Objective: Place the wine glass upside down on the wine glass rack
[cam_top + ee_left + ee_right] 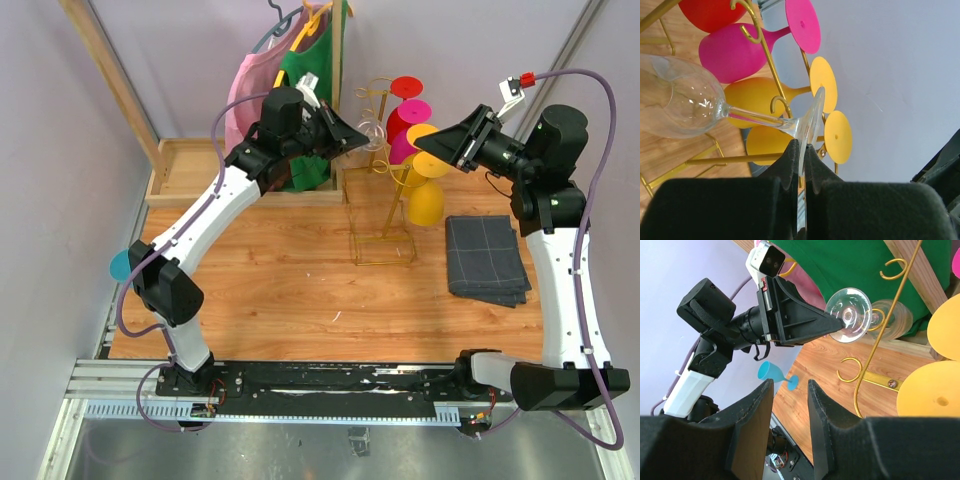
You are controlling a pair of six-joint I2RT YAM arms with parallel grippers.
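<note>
Left arm (pixel 215 200) aloft, fingers (pixel 345 132) beside rack (pixel 385 215)

Pale lilac walls (pixel 170 60) behind and left. Wood-grain table (pixel 290 300); aluminium rail (pixel 110 378) along its near edge. Even, soft light.

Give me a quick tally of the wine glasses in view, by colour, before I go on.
Red glass: 1
Pink glass: 1
Yellow glasses: 2
Clear glass: 1
Blue glass: 1
Total: 6
</note>
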